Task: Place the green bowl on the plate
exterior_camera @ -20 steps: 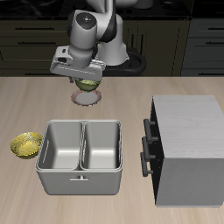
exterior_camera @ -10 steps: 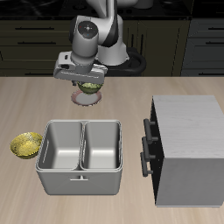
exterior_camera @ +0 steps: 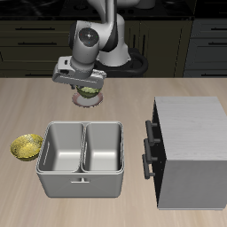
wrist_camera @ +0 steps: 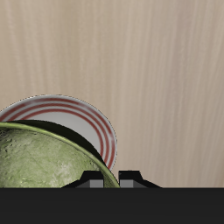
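- Claw (exterior_camera: 87, 87) hanging over the far part of the table, behind the double tub, pinching the green bowl's rim between its two fingers.
- Green bowl (exterior_camera: 88, 88) held off the surface, mostly visible below the gripper body in the exterior view; its green inside and outer wall showing.
- From the wrist: bowl (wrist_camera: 48, 162) filling the near field, mottled green inside, light rim curving across, one finger (wrist_camera: 87, 180) just at that rim.
- Plate (wrist_camera: 83, 118) directly beneath the bowl, striped pinkish-brown rim and pale centre peeking out past the bowl's edge; dark shadow of the bowl lying on it.
- Cannot tell whether bowl touches plate; a gap seems to show in the exterior view.
- Plate (exterior_camera: 86, 99) seen from outside as a pale disc on the table (exterior_camera: 124, 93), right under the claw, only its front edge clear.
- Double tub (exterior_camera: 81, 151): grey metal, two compartments side by side, nearer the front edge than the plate.
- Small yellow bowl (exterior_camera: 27, 146) resting on the table just beside the tub, well apart from the claw.
- Grey cabinet (exterior_camera: 188, 151) with dark handles on the tub's other side.
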Tool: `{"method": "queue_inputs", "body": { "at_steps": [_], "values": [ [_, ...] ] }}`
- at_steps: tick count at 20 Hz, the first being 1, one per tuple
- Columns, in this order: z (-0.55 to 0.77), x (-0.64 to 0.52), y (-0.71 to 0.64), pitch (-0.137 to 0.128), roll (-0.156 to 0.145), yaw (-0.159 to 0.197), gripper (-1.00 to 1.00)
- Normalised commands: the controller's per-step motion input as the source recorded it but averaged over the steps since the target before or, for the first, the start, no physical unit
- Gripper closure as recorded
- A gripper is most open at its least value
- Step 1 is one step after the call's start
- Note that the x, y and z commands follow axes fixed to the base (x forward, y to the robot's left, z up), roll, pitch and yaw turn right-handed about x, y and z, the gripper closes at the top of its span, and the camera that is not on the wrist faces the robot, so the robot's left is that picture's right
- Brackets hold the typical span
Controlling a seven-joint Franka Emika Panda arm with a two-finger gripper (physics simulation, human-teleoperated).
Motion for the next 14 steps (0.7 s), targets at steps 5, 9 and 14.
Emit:
{"method": "queue_inputs", "body": {
  "at_steps": [5,9,14],
  "values": [
    [-0.06,0.03,0.00,0.001,-0.003,0.024,1.00],
    [-0.15,0.06,0.03,0.060,0.035,-0.013,-1.00],
    [0.01,-0.02,0.00,0.006,0.028,0.005,-1.00]
  ]
}}
